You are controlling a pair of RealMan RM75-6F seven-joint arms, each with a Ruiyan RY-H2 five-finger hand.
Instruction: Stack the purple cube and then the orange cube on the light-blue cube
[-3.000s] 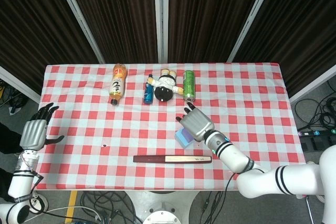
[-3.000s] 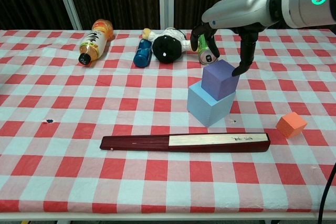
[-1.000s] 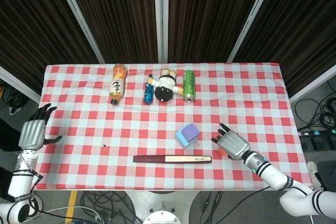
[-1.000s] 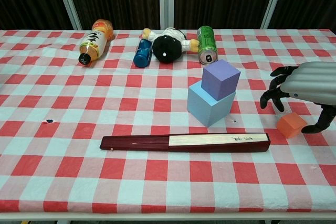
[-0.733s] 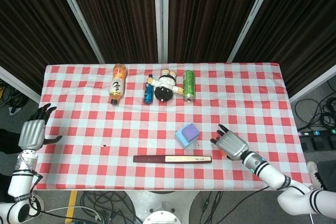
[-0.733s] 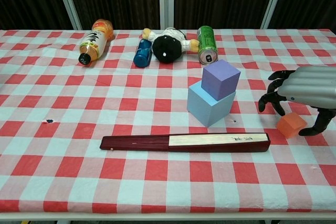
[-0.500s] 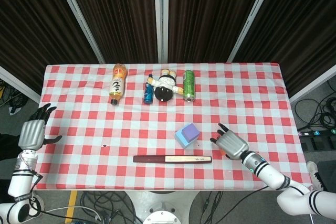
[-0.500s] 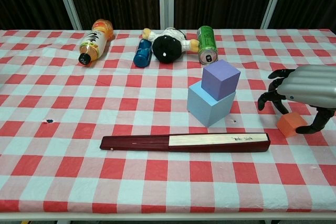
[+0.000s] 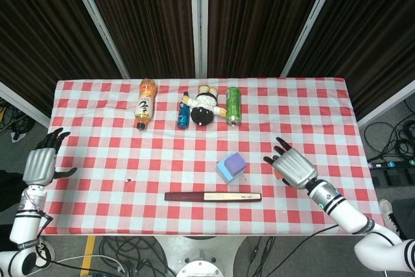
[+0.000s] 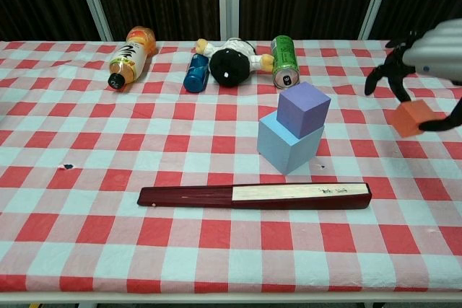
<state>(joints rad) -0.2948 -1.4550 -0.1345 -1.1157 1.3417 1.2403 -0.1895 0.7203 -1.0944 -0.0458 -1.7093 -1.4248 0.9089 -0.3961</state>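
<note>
Orange cube point(image 10: 411, 117) hangs pinched in the right hand point(image 10: 426, 63) at the chest view's right edge, lifted clear of the table point(image 10: 86, 178), presumably to top the purple cube point(image 10: 303, 109) sitting on the light-blue cube point(image 10: 287, 143) mid-frame. Left hand point(image 9: 41, 164) idles, fingers spread.

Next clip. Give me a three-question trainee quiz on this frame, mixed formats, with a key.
1. True or false: the purple cube sits on the light-blue cube.
2. Which hand holds the orange cube? A) left hand B) right hand C) neither
3. Fill in: the long dark-red object lying in front of the stack is a closed ____.

Key:
1. True.
2. B. The right hand holds it lifted above the checkered tablecloth; the left hand holds nothing, at the table's far left edge.
3. Folding fan.
</note>
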